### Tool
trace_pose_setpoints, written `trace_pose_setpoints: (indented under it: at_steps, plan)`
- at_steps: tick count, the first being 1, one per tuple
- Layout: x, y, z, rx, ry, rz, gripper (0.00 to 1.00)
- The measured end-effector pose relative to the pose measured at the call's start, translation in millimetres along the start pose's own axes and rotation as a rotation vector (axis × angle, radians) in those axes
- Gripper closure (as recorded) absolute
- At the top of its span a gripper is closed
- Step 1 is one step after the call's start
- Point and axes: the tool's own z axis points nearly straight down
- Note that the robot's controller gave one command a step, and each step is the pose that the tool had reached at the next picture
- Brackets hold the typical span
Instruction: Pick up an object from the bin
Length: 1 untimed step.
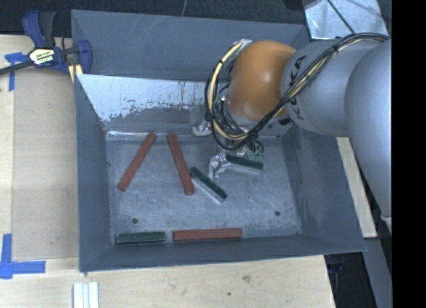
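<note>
My gripper [220, 165] is low in the middle of the bin, just under the arm's orange cover. Right below it, to the left, a dark green bar [209, 184] lies slanted on the bin floor, its upper end close to the gripper. A second short dark green bar [249, 163] lies just to the right of the gripper, partly hidden by the cables. A red-brown stick [180, 163] lies slanted a little to the left of the gripper.
Another red-brown stick [137, 161] leans further left. Along the bin's front wall lie a dark green bar [140, 238] and a red-brown stick [207, 235]. The arm and its cover hide the bin's back right part.
</note>
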Motion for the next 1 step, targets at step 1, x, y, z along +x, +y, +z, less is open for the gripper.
trace_pose_setpoints:
  at_steps: [1]
  plan:
    - [0.2, 0.0, 0.1, 0.0, 0.001, 0.0, 0.0]
